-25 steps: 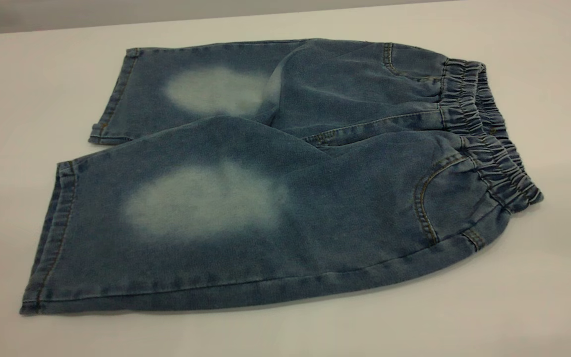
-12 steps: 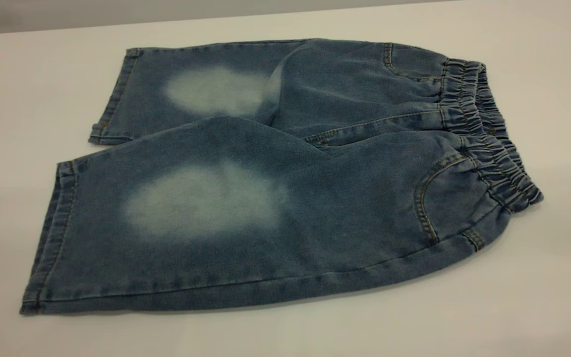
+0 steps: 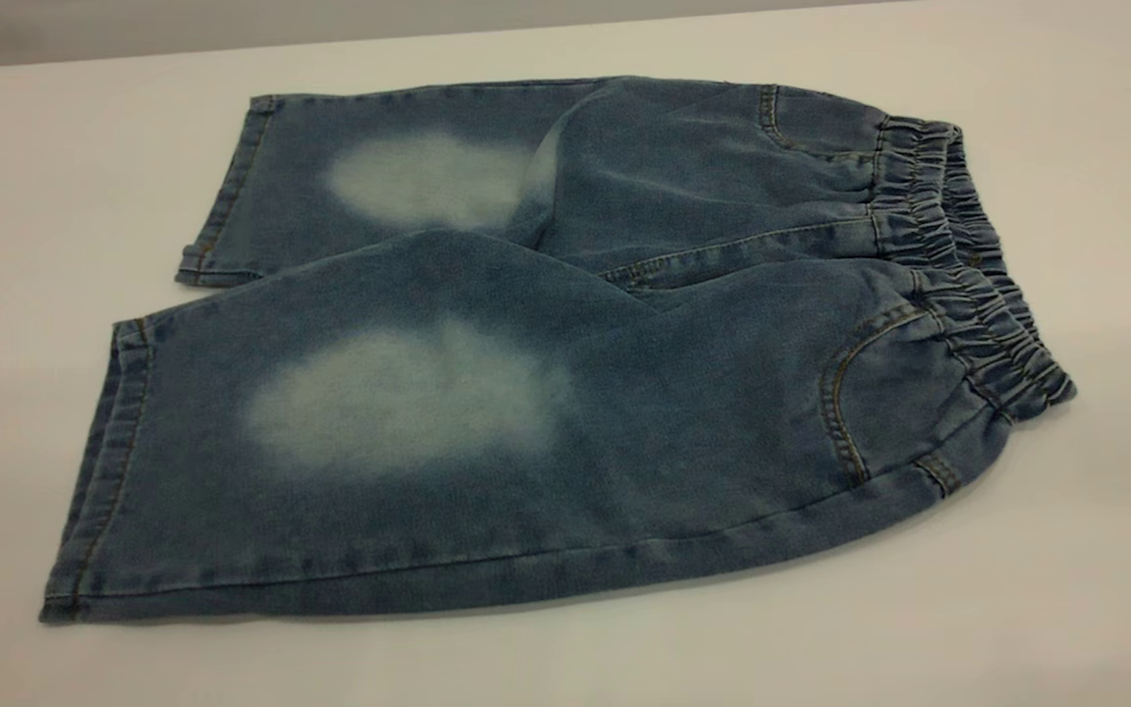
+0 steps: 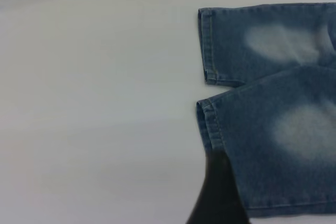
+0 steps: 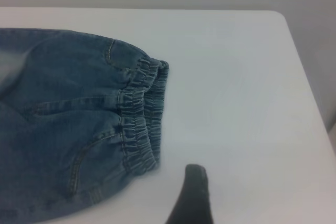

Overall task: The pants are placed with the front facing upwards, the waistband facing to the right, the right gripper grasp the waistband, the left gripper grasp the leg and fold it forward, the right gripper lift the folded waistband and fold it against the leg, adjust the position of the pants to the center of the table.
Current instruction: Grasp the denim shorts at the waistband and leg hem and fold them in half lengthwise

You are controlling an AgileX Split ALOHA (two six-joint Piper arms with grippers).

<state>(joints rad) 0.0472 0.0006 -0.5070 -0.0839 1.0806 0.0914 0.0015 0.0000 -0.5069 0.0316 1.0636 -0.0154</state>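
Pants [image 3: 565,353]: I see them flat on the table [image 3: 1066,589], legs left, waistband [image 3: 968,285] right.
Left gripper [image 4: 219,192]: one dark finger near the front leg hem; spread I cannot tell.
Right gripper [image 5: 191,195]: one finger over bare table beside the waistband corner; spread I cannot tell.

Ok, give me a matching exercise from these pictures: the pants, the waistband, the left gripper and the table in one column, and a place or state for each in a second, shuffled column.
Column one:
1. pants
2. waistband
3. left gripper
4. table

Column two:
A. gathered edge at the exterior view's right
B. near the front leg's hem
C. lying flat and unfolded
D. white surface under everything

Pairs: 1-C, 2-A, 3-B, 4-D
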